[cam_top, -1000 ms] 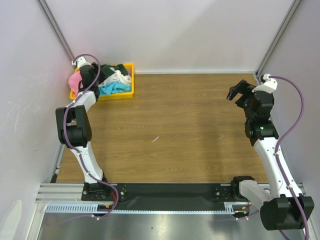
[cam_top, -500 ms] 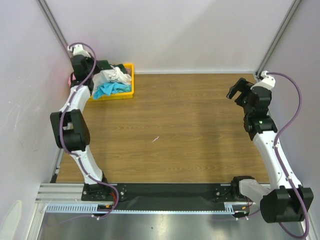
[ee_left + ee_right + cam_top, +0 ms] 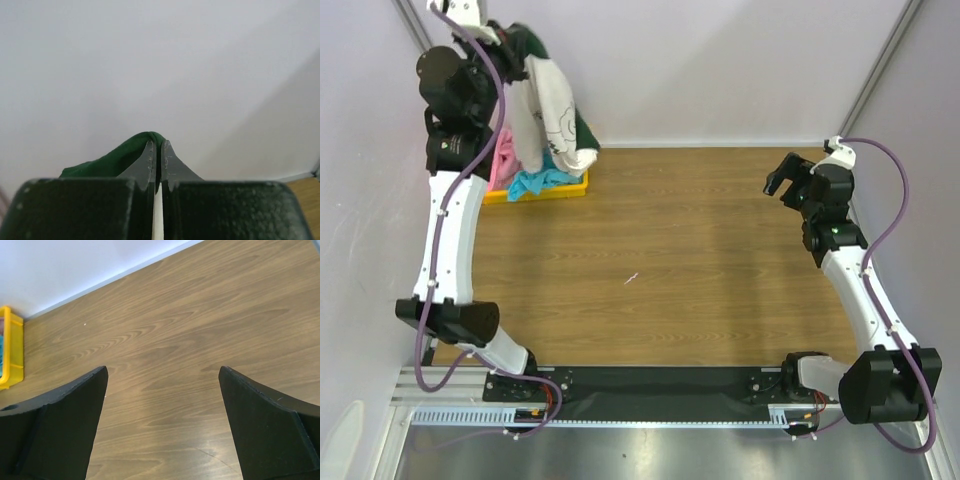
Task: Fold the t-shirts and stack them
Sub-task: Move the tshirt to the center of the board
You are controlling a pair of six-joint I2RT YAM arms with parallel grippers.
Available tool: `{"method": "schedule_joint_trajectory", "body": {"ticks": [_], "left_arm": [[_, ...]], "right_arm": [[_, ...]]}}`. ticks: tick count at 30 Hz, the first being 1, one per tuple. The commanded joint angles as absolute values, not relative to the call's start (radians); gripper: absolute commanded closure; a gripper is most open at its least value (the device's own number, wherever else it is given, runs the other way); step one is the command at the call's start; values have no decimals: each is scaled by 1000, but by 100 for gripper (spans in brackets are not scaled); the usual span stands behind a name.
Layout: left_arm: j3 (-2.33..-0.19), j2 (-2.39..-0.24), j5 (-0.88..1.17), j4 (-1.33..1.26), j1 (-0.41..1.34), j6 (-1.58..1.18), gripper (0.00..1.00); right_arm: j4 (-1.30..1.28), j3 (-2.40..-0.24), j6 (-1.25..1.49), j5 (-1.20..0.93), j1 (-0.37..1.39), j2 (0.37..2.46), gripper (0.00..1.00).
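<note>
The left gripper point(image 3: 508, 42) is high above the yellow plastic tray point(image 3: 576, 186). Its jaws are pressed together on the white cloth t-shirt with dark green sleeves and black cartoon print point(image 3: 548, 112), holding it by a dark green part. The shirt hangs from the gripper down toward the tray. The pink cloth t-shirt point(image 3: 502, 160) and the turquoise cloth t-shirt point(image 3: 535, 183) lie in the tray. The right gripper point(image 3: 782, 172) is far to the right of the tray, above the brown wooden table point(image 3: 670, 260), with its jaws wide apart and holding nothing.
</note>
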State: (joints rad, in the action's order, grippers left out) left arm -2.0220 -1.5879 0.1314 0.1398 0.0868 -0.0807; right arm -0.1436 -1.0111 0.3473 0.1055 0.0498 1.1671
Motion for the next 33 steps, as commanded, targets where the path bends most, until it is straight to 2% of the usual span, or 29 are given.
{"method": "schedule_joint_trajectory", "body": {"ticks": [1, 8, 15, 22, 28, 33], "left_arm": [[-2213, -1539, 107, 251, 178, 41, 100], [-2244, -1442, 143, 324, 377, 64, 100], [-2154, -1353, 126, 389, 607, 115, 100], [-2005, -1354, 234, 391, 623, -42, 100], [-1852, -1445, 426, 327, 643, -87, 100], [-1691, -1546, 370, 174, 678, -139, 100]], "right_arm": [[-101, -1066, 345, 58, 58, 1170, 0], [-112, -1081, 353, 77, 55, 1167, 0], [-126, -1058, 362, 72, 58, 1123, 0], [-109, -982, 371, 58, 58, 1065, 0], [-141, -965, 371, 54, 57, 1065, 0], [-149, -919, 370, 17, 57, 1039, 0]]}}
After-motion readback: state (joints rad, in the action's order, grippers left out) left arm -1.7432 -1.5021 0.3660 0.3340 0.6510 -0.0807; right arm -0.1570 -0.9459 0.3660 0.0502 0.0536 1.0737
